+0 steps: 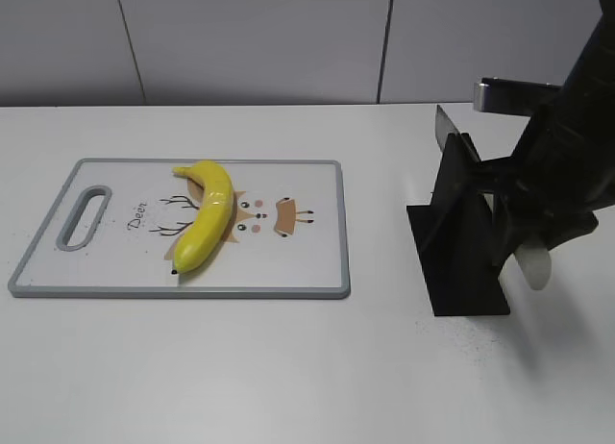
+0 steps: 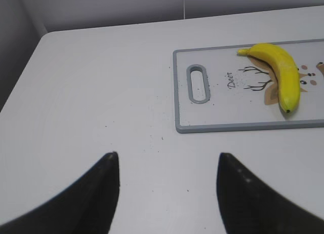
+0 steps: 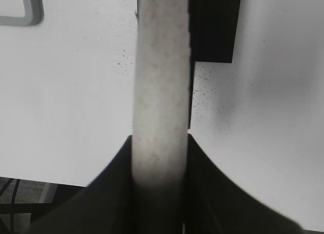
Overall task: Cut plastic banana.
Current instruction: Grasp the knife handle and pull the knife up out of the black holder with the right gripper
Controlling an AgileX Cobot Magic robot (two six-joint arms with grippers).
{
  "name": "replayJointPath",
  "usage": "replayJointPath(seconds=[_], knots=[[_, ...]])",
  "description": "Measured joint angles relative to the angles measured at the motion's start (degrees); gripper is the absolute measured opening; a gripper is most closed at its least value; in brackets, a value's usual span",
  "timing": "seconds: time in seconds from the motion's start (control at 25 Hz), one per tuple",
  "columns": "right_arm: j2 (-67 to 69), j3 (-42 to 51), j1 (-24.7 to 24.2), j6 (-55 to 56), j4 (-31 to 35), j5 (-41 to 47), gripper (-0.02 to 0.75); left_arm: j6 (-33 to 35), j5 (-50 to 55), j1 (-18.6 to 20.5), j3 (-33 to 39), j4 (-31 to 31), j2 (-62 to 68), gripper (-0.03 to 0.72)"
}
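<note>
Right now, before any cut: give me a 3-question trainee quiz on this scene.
1. True or false: the plastic banana lies whole on the cutting board.
2. Pick one: the right hand is A) open over the board, B) shut on the knife handle, C) holding the banana.
3. Fill in: the left hand is ___ above the bare table.

Key: 1 true; 2 B; 3 open.

Cutting board [image 2: 243,126] cut off at right edge; knife handle [image 3: 159,92] blurred, hiding right hand's [image 3: 159,163] fingertips.
</note>
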Motion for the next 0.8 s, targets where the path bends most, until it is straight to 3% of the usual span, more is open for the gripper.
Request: replayJointPath(seconds=[0.44,0.8], knots=[[-8.1,-3.56,0.0,1.98,-3.58,4.57,0.182,0.0,0.0,0.0,0.0,0.0,0.0,0.584],[-10.09,-15.06,0.0,2.11,-6.73,8.65,0.182,0.0,0.0,0.0,0.0,0.0,0.0,0.584]])
